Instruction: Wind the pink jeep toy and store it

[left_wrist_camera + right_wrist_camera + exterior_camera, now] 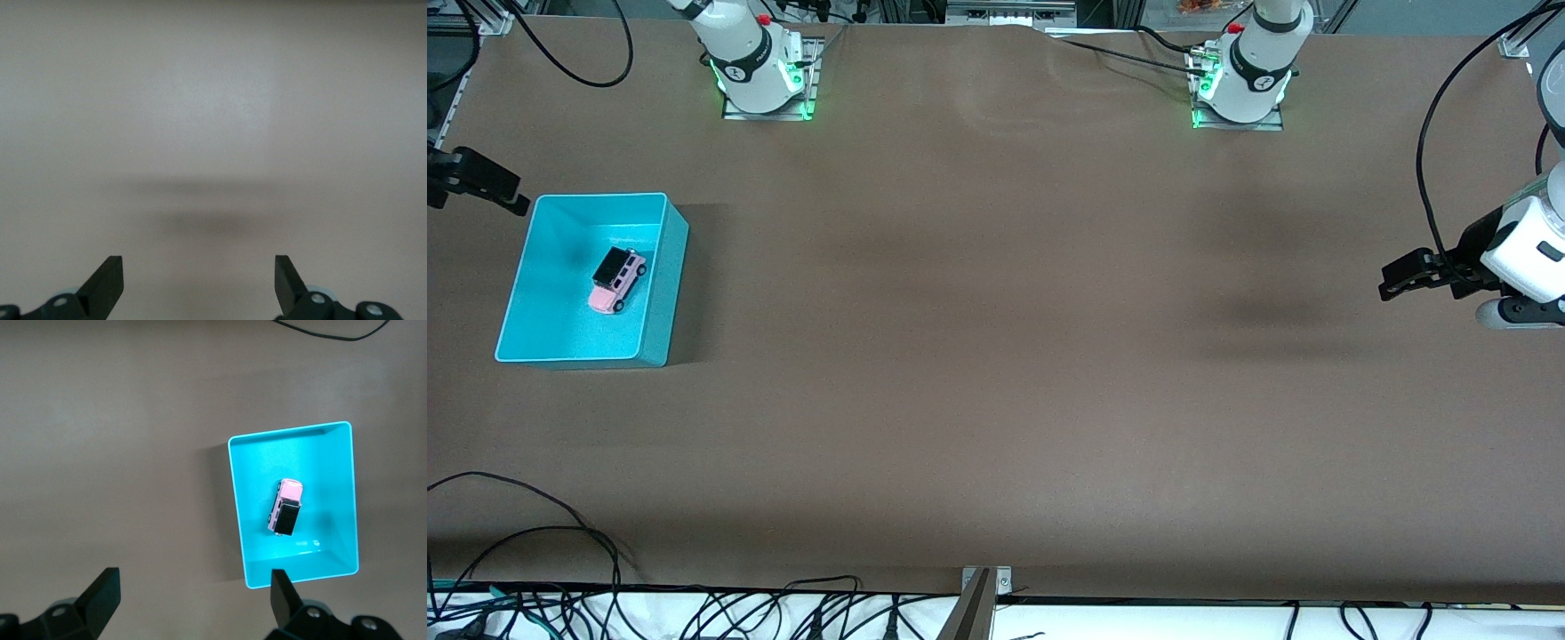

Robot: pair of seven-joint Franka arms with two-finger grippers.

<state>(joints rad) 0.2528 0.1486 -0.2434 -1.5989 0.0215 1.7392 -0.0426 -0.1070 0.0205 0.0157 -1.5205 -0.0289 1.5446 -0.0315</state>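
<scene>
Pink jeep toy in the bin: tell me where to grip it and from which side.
Grip the pink jeep toy across its two long flanks, coming straight down from above: it lies inside the teal bin, whose walls block side approaches. The right tool is open.

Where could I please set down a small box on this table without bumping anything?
The brown table lies bare between the teal bin and the open left gripper. The pink jeep toy sits in the bin, with the open right gripper beside it.
</scene>
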